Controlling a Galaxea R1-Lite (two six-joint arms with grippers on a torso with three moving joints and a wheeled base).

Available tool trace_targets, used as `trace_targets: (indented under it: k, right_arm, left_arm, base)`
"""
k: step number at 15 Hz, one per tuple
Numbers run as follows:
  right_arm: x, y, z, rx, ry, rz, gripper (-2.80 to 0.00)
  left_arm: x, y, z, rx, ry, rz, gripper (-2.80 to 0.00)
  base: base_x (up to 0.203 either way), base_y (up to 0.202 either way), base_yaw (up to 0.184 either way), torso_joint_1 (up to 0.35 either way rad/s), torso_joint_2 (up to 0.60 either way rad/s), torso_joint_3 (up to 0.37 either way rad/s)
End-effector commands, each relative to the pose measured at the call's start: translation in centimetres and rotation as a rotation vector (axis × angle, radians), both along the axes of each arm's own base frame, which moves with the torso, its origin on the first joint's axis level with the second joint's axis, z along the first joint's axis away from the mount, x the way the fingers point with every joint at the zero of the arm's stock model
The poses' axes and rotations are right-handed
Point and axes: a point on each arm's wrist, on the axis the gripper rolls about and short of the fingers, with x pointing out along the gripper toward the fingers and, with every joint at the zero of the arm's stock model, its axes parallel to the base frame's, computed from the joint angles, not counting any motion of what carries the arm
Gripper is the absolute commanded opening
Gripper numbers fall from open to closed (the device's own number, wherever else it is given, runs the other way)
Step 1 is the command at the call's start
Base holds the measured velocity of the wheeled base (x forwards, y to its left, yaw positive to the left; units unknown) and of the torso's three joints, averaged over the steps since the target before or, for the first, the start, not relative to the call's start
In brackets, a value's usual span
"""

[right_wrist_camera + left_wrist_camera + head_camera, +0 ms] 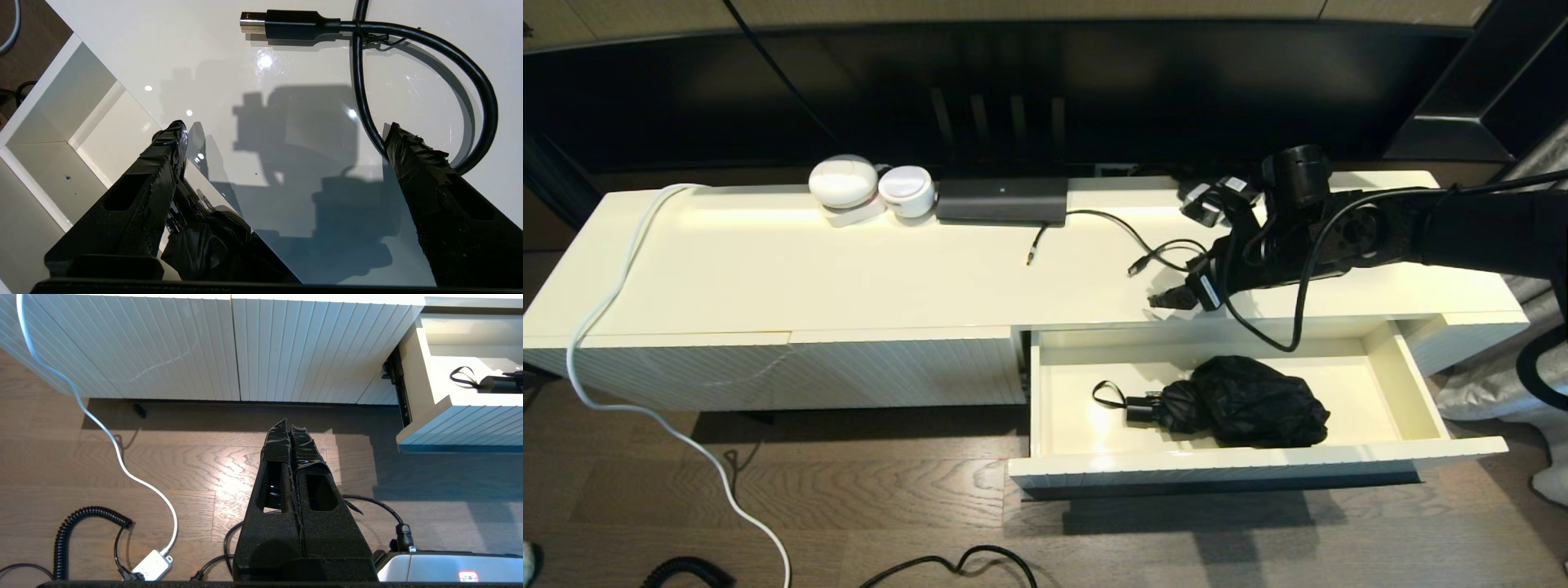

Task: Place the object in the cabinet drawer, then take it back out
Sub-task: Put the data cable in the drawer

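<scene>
The cabinet drawer [1414,394] stands pulled out at the right of the cream cabinet, its ribbed front [461,424] toward me. Inside lies the object, a black folded umbrella [1245,402] with a wrist loop; its handle [498,383] shows in the left wrist view. My right gripper [1170,297] hovers over the cabinet top just behind the drawer, open and empty [286,130]. In the right wrist view the umbrella [204,245] sits below one finger. My left gripper [291,426] is parked low over the wooden floor, shut and empty.
Loose black cables with a USB plug [282,23] lie on the cabinet top by the right gripper. A black box [1002,200] and two white round devices [843,181] stand at the back. A white cable [605,310] drapes over the cabinet's left end onto the floor.
</scene>
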Motion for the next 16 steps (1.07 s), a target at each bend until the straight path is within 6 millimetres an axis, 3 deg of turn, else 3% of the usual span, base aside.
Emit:
trace_targets:
  k: [1, 16]
  right_arm:
    - [-0.1, 0.0, 0.0, 0.000, 0.008, 0.008, 0.00]
    - [0.1, -1.1, 1.0, 0.006, -0.056, 0.019, 0.00]
  left_arm:
    - [0.0, 0.0, 0.0, -0.001, 0.000, -0.001, -2.80]
    - [0.0, 0.0, 0.0, -0.001, 0.000, -0.002, -2.80]
  base:
    - [0.000, 0.000, 0.000, 0.000, 0.00, 0.000]
    - [0.000, 0.000, 0.000, 0.000, 0.00, 0.000]
